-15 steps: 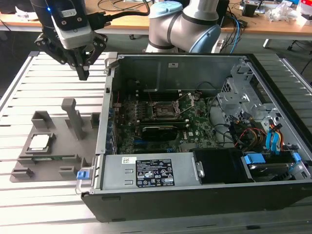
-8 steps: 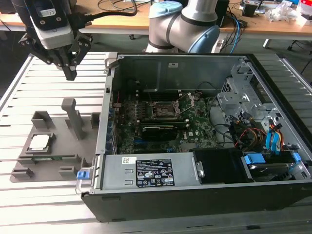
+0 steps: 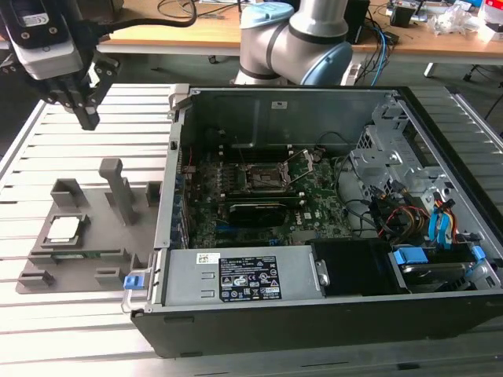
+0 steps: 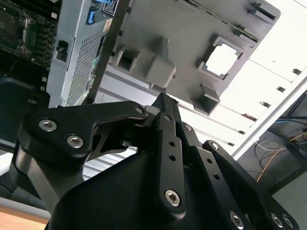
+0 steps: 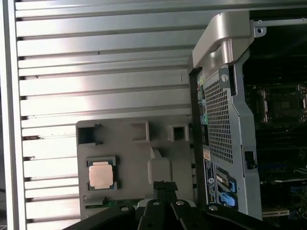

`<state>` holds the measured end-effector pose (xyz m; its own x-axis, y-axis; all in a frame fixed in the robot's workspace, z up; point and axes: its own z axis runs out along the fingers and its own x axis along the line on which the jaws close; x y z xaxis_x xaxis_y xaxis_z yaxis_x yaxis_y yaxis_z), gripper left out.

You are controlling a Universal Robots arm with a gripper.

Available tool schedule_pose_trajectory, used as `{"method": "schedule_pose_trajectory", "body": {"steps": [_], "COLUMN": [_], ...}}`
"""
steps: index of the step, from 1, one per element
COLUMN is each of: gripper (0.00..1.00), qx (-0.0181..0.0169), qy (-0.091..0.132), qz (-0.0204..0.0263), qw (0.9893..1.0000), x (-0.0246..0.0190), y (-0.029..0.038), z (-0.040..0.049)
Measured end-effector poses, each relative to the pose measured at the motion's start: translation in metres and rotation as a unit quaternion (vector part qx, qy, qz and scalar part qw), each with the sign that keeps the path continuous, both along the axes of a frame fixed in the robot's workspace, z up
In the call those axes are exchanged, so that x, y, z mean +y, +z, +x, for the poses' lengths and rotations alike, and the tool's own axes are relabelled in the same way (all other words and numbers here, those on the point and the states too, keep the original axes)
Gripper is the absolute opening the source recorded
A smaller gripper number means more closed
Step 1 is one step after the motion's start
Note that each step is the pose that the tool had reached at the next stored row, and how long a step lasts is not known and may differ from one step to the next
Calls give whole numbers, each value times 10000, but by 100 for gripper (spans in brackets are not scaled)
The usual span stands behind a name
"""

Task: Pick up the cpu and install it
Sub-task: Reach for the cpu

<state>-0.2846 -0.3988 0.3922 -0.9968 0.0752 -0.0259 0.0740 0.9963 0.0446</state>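
Gripper (image 3: 89, 119): we recorded its fingers pressed together, holding nothing and touching nothing, raised clear above the table (image 3: 47, 314) and tray (image 3: 102, 236).

Cpu (image 3: 63, 229): we found it lying flat in a square recess of the tray, at the exterior view's left, beside the open case (image 3: 314, 330). In both wrist views it lay off to the side of the fingertips.

Socket (image 3: 267, 179): we noted it inside the case, well apart from the cpu.
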Motion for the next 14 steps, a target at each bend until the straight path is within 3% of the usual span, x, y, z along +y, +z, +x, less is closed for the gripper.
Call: {"method": "schedule_pose_trajectory", "body": {"steps": [5,9,14], "gripper": [11,11,11], "qx": [0,0,0], "qy": [0,0,-1], "qz": [-2,-5,-9], "qw": [10000,10000,10000], "x": [0,0,0], "y": [-1,-4,-7], "z": [-131,-291,-394]}}
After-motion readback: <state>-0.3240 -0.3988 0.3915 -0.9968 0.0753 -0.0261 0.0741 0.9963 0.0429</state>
